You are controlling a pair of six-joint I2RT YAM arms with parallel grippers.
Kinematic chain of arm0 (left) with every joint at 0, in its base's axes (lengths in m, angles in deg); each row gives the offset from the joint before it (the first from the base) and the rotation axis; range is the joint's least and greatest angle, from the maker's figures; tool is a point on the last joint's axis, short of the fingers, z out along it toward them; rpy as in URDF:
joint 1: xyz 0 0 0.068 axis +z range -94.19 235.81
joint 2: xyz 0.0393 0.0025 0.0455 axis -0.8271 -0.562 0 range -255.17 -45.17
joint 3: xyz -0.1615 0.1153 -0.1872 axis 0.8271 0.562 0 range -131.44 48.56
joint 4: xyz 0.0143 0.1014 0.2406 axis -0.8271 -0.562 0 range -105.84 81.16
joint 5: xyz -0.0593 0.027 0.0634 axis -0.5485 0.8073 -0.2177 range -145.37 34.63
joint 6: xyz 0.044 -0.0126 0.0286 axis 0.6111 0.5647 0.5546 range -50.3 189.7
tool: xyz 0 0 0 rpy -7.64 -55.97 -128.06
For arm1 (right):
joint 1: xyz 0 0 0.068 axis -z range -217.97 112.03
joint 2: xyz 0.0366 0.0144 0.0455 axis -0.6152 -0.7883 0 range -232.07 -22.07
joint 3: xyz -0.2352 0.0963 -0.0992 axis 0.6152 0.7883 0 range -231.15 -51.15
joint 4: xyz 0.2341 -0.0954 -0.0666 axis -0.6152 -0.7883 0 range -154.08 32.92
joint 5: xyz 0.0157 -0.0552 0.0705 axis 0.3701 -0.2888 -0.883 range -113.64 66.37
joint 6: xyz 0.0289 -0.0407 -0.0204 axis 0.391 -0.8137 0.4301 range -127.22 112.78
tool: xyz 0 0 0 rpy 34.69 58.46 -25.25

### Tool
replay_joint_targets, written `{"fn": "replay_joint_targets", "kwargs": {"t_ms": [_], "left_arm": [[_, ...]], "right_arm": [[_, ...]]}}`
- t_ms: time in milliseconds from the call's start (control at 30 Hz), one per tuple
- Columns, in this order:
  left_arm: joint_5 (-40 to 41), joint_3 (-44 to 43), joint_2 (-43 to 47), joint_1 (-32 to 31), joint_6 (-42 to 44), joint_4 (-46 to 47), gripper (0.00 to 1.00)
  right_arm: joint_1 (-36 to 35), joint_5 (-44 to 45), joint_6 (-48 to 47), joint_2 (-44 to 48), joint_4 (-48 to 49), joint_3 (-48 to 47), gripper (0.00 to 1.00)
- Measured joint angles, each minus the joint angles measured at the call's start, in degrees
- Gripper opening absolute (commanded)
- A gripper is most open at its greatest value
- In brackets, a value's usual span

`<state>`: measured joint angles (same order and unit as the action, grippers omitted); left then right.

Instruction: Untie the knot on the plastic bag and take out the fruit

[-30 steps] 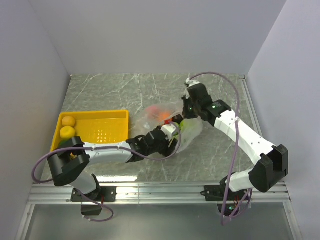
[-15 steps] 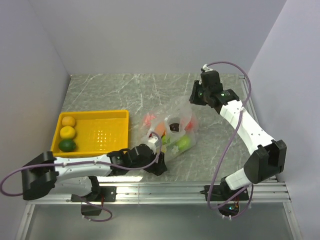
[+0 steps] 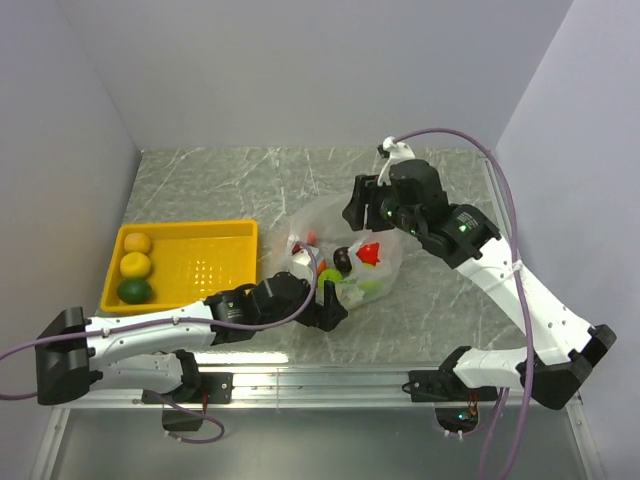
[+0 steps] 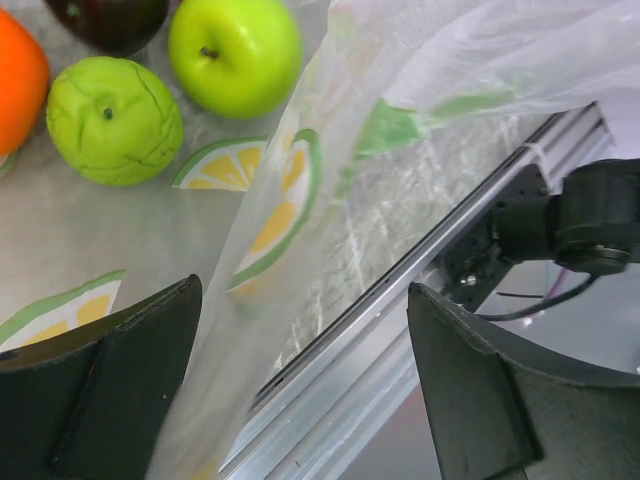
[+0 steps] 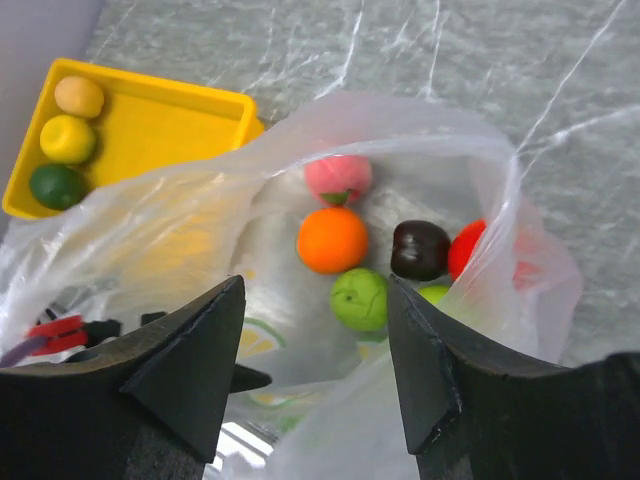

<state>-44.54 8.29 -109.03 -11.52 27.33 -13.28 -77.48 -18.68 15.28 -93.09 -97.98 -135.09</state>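
The plastic bag (image 5: 200, 230) is gaping open on top, the right gripper (image 5: 315, 290) hanging over that opening. The left gripper (image 3: 325, 300) is crowding the bag's near side, the yellow tray (image 3: 185, 232) flanking its left; bare table (image 3: 220, 180) is stretching behind it.

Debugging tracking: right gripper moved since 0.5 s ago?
Yes: right gripper came left and nearer, away from the table's back edge, over the plastic bag.

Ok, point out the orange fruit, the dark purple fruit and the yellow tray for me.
orange fruit (image 5: 332, 239), right wrist view, the middle of its rounded top.
dark purple fruit (image 5: 419, 249), right wrist view, the middle of its glossy skin.
yellow tray (image 5: 165, 125), right wrist view, a bare part of its floor.
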Motion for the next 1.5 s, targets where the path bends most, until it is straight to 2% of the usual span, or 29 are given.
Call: {"fn": "replay_joint_targets", "kwargs": {"t_ms": [133, 267, 367, 500, 667, 867, 1033, 1167, 1333, 1400, 1500], "left_arm": [[1.27, 0.09, -0.90, 0.00, -1.53, -0.94, 0.90], [3.89, 1.03, 0.07, 0.00, -3.98, -0.85, 0.91], [5.22, 3.80, 2.69, 0.15, -6.03, -0.66, 0.92], [5.35, 7.91, 5.73, 1.27, -8.48, -0.55, 0.92], [6.23, 9.38, 6.51, 5.11, -11.13, -1.03, 0.90], [6.01, 7.96, 6.97, 6.38, -10.45, 0.09, 0.89], [5.75, 7.37, 9.03, 6.38, -12.00, 8.11, 0.88], [8.83, 7.39, 9.64, 6.36, -14.10, 14.75, 0.88], [11.41, 2.38, 0.76, 6.27, -13.25, 17.38, 0.88], [11.61, -1.51, -3.89, 6.12, -12.90, 16.33, 0.87], [10.80, -3.13, -6.29, 6.01, -12.83, 16.04, 0.87]], "right_arm": [[-0.33, 0.42, 2.89, 0.74, 1.46, 7.58, 0.64], [0.87, 1.36, 6.29, 5.57, 1.86, 24.85, 0.63], [7.56, -0.61, 9.42, 12.83, 2.78, 39.10, 0.62], [15.47, -3.34, 12.85, 18.56, 4.66, 48.92, 0.63], [16.28, -5.42, 13.60, 17.68, 7.72, 49.40, 0.62], [16.31, -3.76, 11.02, 20.15, 6.49, 45.59, 0.62], [16.31, -2.91, 9.81, 20.44, 6.62, 44.44, 0.60], [15.74, -4.09, 10.93, 21.05, 7.85, 48.83, 0.59], [13.35, -4.55, 12.28, 21.07, 7.43, 52.30, 0.59], [12.35, -4.17, 12.41, 21.40, 7.17, 52.09, 0.60], [10.82, -3.67, 11.96, 22.88, 5.46, 50.10, 0.62]]}}
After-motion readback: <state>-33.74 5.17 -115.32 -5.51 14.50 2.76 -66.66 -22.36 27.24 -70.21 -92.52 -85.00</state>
